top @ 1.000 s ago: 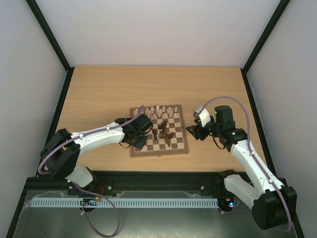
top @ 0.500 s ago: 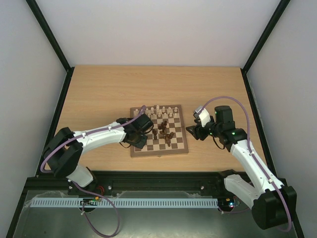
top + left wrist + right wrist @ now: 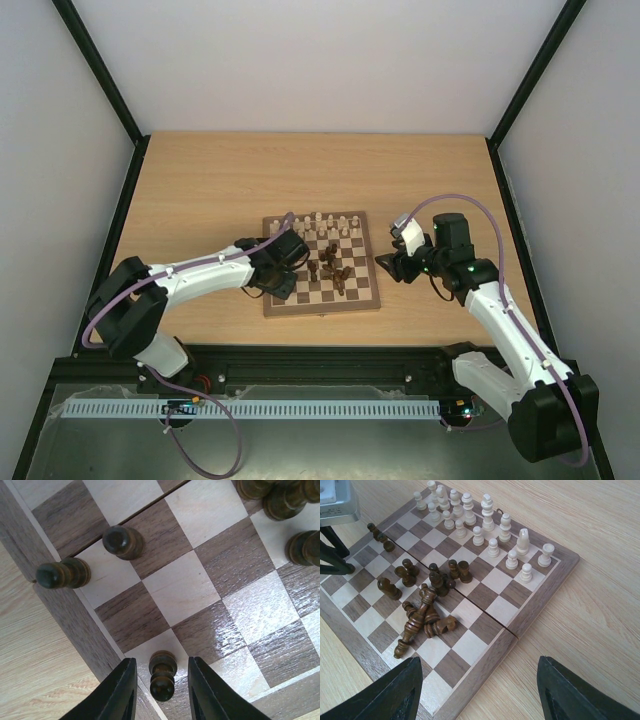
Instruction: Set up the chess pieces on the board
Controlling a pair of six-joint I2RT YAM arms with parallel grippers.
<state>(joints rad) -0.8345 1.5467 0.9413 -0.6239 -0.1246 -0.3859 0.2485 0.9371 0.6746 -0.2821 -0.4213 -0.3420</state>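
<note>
The board (image 3: 320, 309) lies mid-table. Cream pieces (image 3: 315, 222) stand in rows at its far edge. Dark pieces (image 3: 330, 268) are clustered mid-board, several lying in a pile (image 3: 425, 615). My left gripper (image 3: 283, 290) is at the board's near left corner. In the left wrist view it (image 3: 161, 662) is open around an upright dark pawn (image 3: 162, 682) on a cream edge square, with a gap on each side. Two more dark pawns (image 3: 122, 541) (image 3: 62, 575) stand along that edge. My right gripper (image 3: 479, 660) is wide open and empty over the bare table just right of the board.
The wooden table (image 3: 200, 200) is enclosed by black-framed walls (image 3: 100, 80). The cream pieces also show in the right wrist view (image 3: 485, 525), at the far side of the board. Bare table (image 3: 600, 630) lies beside the board's right edge.
My left arm has shifted very slightly at the board's left edge. The right arm and the pieces have not visibly moved.
</note>
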